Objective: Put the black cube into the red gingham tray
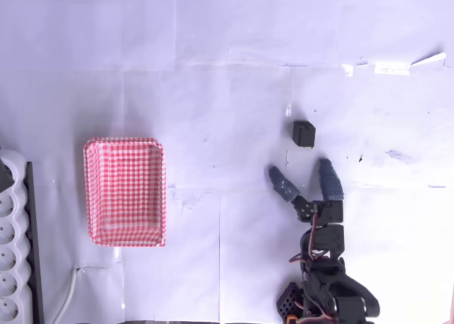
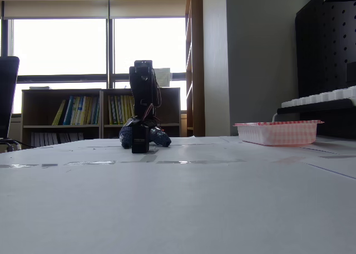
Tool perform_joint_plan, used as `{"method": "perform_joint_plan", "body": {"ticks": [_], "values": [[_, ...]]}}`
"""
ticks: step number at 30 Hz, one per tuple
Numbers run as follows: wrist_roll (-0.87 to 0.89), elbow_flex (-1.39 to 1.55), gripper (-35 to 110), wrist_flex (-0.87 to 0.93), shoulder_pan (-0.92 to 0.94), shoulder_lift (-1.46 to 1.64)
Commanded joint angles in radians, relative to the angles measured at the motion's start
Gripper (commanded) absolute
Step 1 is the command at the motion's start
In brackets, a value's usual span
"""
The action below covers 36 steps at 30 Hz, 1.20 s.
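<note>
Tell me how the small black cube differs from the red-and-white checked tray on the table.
The small matte black cube is plain and dark; the shallow red-and-white checked tray is brightly patterned. The cube is a solid block, far smaller than the tray, which is an open rectangle with rounded corners and a raised rim. In the overhead view the cube sits just beyond the open gripper, the tray far to the left. Both rest on the white table, untouched.

Power strip (image 1: 13, 267) cut off by overhead view's left edge, black cube (image 2: 140, 144) hiding part of fingers (image 2: 160, 138) in fixed view, cube's markings too small to tell
</note>
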Motion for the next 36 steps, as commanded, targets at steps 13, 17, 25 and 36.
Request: {"method": "perform_joint_plan", "body": {"ticks": [13,17,25,36], "values": [[0.006,0.285,44,0.075,0.015,0.075],[0.000,0.307,47,0.078,0.014,0.083],[-0.028,0.314,50,0.078,-0.002,0.087],[-0.011,0.479,50,0.123,-0.005,0.163]]}}
